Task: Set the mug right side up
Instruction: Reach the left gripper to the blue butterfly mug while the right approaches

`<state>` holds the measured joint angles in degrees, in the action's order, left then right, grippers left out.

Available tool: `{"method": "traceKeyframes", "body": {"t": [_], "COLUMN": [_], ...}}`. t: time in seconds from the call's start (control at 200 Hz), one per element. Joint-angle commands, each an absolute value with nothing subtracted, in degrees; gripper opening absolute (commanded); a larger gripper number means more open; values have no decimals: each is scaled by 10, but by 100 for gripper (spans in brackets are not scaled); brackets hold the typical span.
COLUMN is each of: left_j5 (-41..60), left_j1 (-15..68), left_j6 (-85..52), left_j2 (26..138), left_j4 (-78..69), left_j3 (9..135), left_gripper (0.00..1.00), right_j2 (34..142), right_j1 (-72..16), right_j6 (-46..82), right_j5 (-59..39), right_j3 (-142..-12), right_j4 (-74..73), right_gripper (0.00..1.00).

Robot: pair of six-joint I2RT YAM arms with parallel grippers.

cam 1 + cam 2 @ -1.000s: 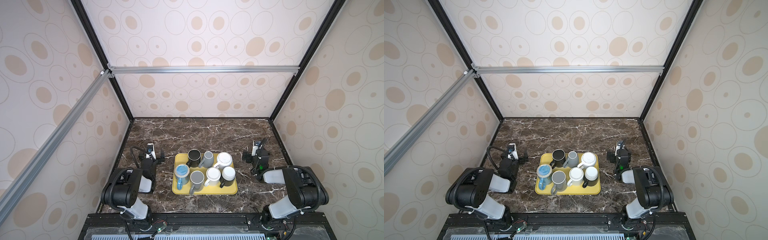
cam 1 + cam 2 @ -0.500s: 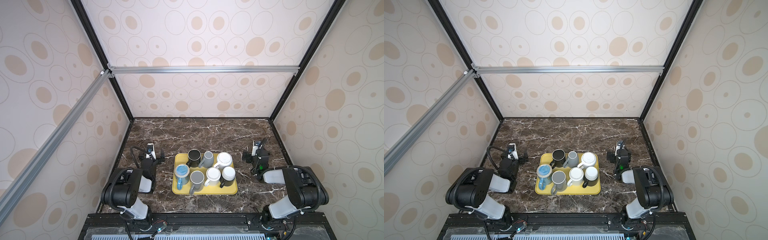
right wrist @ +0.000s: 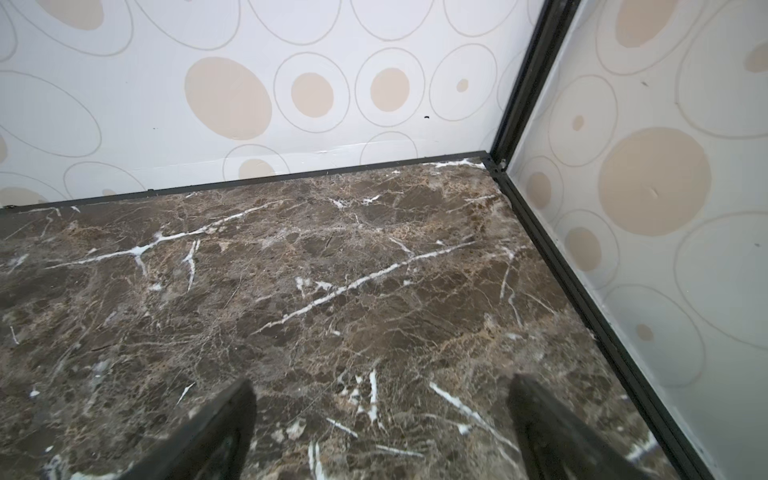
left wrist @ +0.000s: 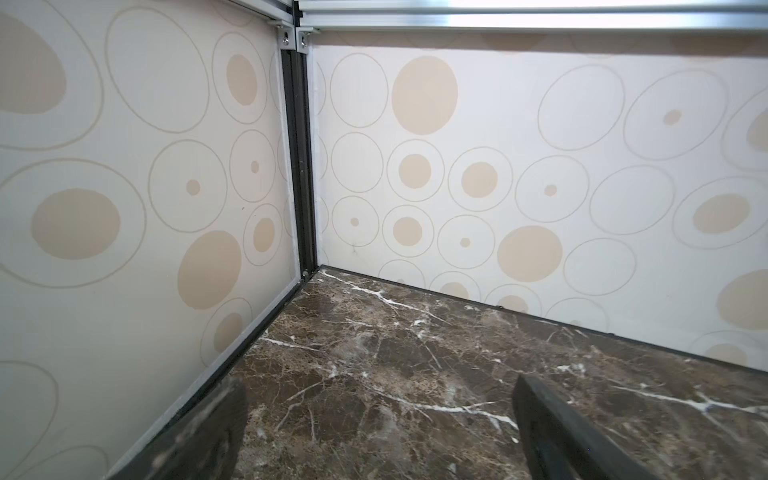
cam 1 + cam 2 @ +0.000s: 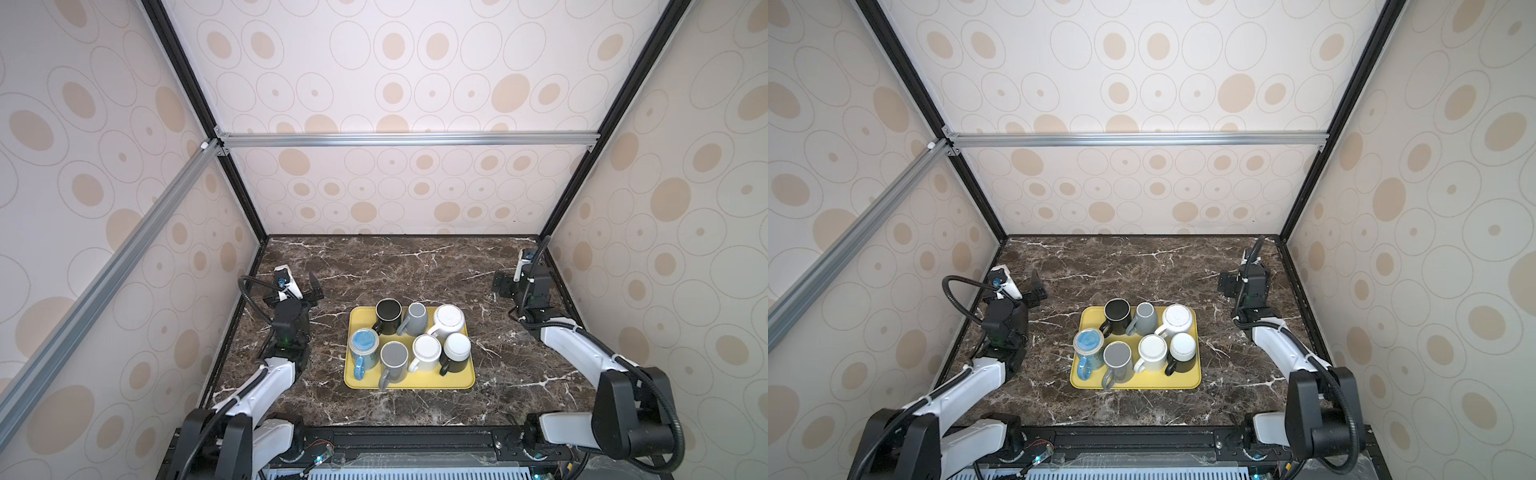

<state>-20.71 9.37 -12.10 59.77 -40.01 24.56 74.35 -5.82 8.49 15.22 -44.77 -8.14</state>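
The white mug [image 5: 449, 321] at the tray's far right corner is looking like the one to turn. It is showing a flat, closed top with a faint ring, which I am reading as its foot, so it is probably sitting mouth down. From above, that is only a judgement.

It is standing on the yellow tray [image 5: 415, 384], just beside the grey mug [image 5: 417, 318], with its loop handle pointing in towards the tray's middle. Its outer side is facing open table, which is leaving the clearest way in from the right.

Seven mugs are sitting packed in two rows, all rounded and glossy like glazed ceramic. The black mug [image 5: 388, 314] is showing a dark hollow, so it is standing mouth up. The tray is looking smooth, with rounded corners and a low raised lip that is holding the cluster in. It is lying near the middle of the table [image 5: 374, 266], a dark brown marble-patterned top with white veins.

The right gripper [image 3: 382, 382] and the left gripper [image 4: 380, 384] are hanging well apart from the tray, one at each side. Each is spreading its fingers wide, with nothing between them but bare table. Both are facing the spotted walls [image 5: 374, 83], so neither wrist camera is seeing the mugs.
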Motion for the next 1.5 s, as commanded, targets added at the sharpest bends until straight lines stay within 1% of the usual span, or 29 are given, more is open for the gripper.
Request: {"method": "traceKeyframes", "body": {"t": [0.0, 0.055, 0.155, 0.265, 0.32, 0.375, 0.455, 0.575, 0.65, 0.79, 0.88, 0.935, 0.985, 1.065, 1.215, 1.371, 1.496], "left_j5": [-213, -217, -190, -191, -192, -184, -168, -133, -131, -148, -154, -158, -157, -163, -185, -183, -178], "left_j1": [126, 161, 213, 274, 297, 315, 339, 371, 405, 474, 501, 511, 519, 533, 554, 564, 566], "left_j6": [-208, -233, -273, -273, -272, -274, -290, -336, -373, -434, -471, -488, -500, -514, -525, -522, -520], "left_j2": [525, 498, 477, 469, 469, 472, 476, 482, 487, 480, 466, 461, 457, 457, 479, 512, 514], "left_j4": [-211, -157, -48, 87, 154, 221, 297, 365, 400, 450, 478, 498, 508, 515, 502, 472, 450], "left_j3": [267, 276, 312, 378, 414, 450, 489, 525, 533, 518, 507, 499, 491, 478, 458, 435, 416], "left_gripper": [100, 100, 99, 98, 97, 96, 96, 93, 91, 86, 81, 77, 71, 67, 62, 57, 54], "right_j2": [711, 695, 669, 637, 621, 606, 589, 581, 580, 581, 589, 596, 601, 609, 621, 625, 614], "right_j1": [-80, -99, -165, -238, -263, -273, -277, -283, -285, -285, -285, -285, -286, -286, -286, -286, -286], "right_j6": [150, 165, 172, 189, 200, 223, 245, 269, 281, 294, 293, 289, 283, 277, 276, 283, 287], "right_j5": [152, 142, 139, 139, 141, 133, 99, 62, 51, 38, 37, 39, 37, 34, 27, 18, 20], "right_j3": [-481, -499, -519, -525, -526, -532, -537, -548, -552, -548, -549, -550, -548, -547, -538, -531, -521], "right_j4": [94, 146, 213, 263, 287, 315, 340, 376, 388, 384, 379, 377, 371, 363, 348, 349, 348], "right_gripper": [93, 91, 87, 84, 81, 77, 77, 77, 75, 74, 73, 72, 71, 71, 71, 72, 72]}}
